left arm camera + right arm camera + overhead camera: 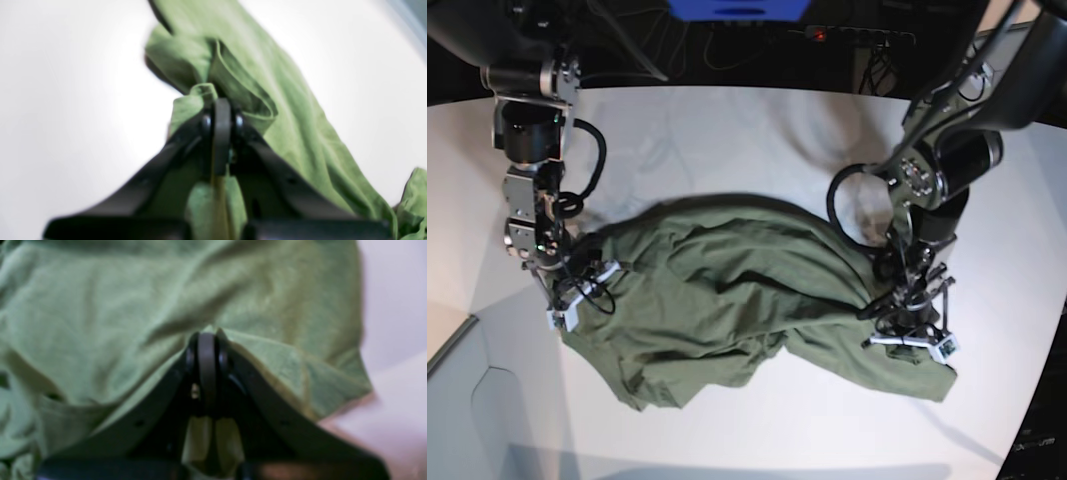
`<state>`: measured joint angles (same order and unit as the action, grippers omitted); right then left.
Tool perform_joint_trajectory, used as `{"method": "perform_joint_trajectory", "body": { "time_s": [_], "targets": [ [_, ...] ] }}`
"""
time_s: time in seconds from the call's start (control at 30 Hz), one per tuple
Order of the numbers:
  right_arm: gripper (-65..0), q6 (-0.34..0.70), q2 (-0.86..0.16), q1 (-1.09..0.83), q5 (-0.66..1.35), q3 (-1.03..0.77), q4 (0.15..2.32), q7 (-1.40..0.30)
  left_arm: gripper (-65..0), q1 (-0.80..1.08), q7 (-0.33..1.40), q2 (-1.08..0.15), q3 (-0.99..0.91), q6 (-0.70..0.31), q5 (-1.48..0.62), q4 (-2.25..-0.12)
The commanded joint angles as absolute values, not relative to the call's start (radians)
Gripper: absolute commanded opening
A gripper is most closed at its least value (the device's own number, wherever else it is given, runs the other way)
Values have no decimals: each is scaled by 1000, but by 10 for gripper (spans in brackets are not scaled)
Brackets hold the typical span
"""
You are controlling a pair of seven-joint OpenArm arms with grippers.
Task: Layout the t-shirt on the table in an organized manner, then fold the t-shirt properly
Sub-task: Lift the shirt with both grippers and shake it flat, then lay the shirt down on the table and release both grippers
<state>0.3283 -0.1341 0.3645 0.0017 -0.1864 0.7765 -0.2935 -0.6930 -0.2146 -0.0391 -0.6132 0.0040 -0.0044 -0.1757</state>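
olive-green t-shirt (727,300): rumpled mid white counter (757,130) | left gripper (905,335): clamped on the t-shirt's right-hand edge | right gripper (577,300): clamped on its left-hand edge | writing: none legible

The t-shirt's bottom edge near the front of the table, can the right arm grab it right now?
Probably not yet. The right end effector is shut on the t-shirt at one side, so it would have to let go first. Nothing on the table blocks the way to that edge.
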Motion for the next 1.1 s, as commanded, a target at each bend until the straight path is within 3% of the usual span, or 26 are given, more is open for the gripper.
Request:
{"method": "perform_joint_trajectory", "body": {
  "time_s": [0.0,0.27,0.47,0.67,0.9,1.07],
  "targets": [
    [-650,317,-151,386,5,-191,820,-278,-649,-719,-234,-41,-611,-4,-7,-188],
    [-650,317,-134,150,5,-311,1233,-286,-649,-536,-216,8,-615,-4,-8,-437],
    [-650,317,-65,-38,5,-386,1478,-280,-649,-291,31,110,-611,-5,-54,-1020],
    [-650,317,-13,-162,5,-444,1636,-280,-649,-81,263,122,-615,-5,-219,-1472],
    [-650,328,-5,-255,7,-464,1692,-275,-649,166,302,54,-618,-4,-414,-1679],
    [-650,421,21,-291,7,-512,1739,-275,-649,271,300,1,-654,-4,-532,-1682]
  ]
}}
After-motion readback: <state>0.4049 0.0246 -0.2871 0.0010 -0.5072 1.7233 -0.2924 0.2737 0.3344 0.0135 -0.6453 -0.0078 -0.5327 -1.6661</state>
